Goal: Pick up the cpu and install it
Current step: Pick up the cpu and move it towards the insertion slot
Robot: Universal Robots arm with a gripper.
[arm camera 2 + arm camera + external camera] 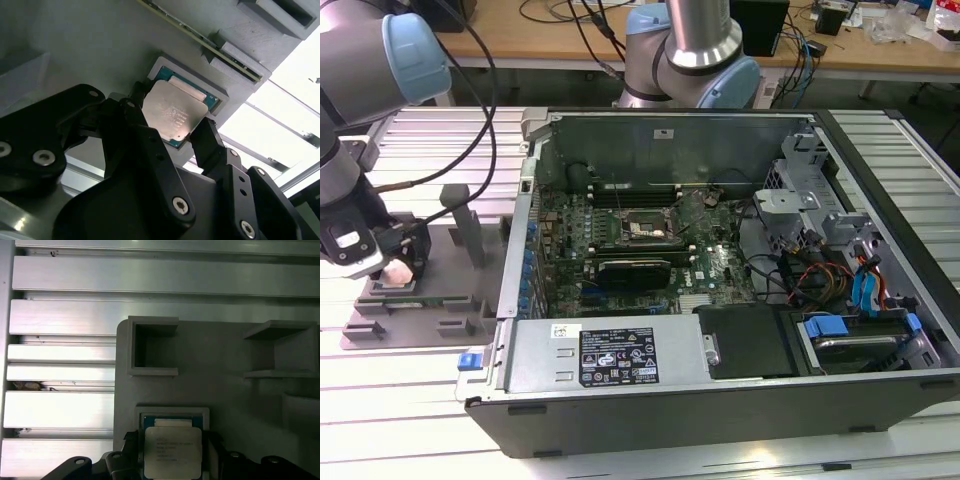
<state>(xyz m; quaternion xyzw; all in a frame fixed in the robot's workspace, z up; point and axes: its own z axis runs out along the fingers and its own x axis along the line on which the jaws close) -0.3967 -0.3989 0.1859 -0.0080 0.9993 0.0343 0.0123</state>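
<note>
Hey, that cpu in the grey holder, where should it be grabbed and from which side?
Pinch the cpu by two opposite side edges, coming straight down from above. It lies flat, silver plate up, in a shallow pocket of the grey holder, so probably only its thin edges offer a grip.

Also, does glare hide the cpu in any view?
No: in the second wrist view the background past the grey holder is blown out white, but the cpu has just a soft sheen; in the first wrist view it is evenly lit; in the exterior view the table slats wash out.
</note>
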